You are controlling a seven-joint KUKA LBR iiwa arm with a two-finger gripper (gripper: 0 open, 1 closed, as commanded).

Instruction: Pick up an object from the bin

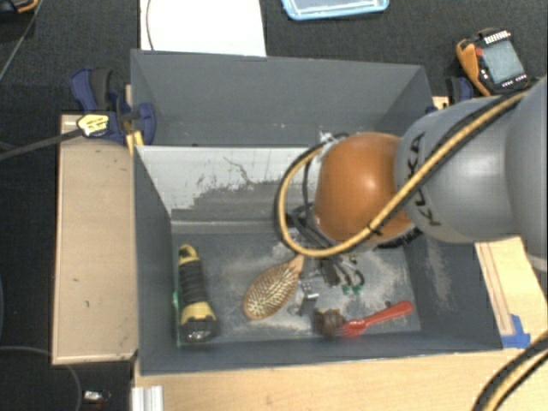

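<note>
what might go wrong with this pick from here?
1. The end effector hangs low between the oval hairbrush and the red-handled tool; a grasp here may catch both or knock one aside.
2. The orange wrist cover hides the contact point, so a missed grasp would be hard to spot.

arm (484, 178): smooth grey rounded housing, dark "kuka" lettering (419, 185). wrist: glossy orange dome cover (355, 187). yellow-and-black braided cable (281, 204) along the housing, looped round the cover.

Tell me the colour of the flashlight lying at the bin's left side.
The flashlight is yellow and black, seen in the camera view.
</note>
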